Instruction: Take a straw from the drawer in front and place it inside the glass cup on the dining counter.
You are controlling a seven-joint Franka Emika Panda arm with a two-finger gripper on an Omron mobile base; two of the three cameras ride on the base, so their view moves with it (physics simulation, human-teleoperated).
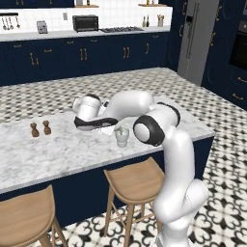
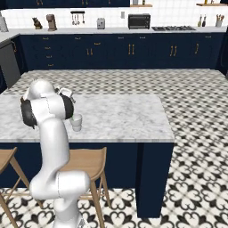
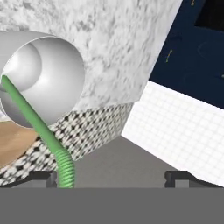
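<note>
**Straw in the cup, jaws wide apart**

So the straw (image 3: pixel 37 127) sits inside the cup (image 3: pixel 41 76), one end down at the bottom and the ribbed end sticking out over the rim. The cup stands on the counter (image 1: pixel 62 149) near its front edge, above a stool (image 1: pixel 132 181). Gripper (image 3: pixel 118 177) hangs right above it, fingers spread wide with the straw's ribbed end still between them. Two shakers (image 1: pixel 40 128) stand well off to the left.
</note>
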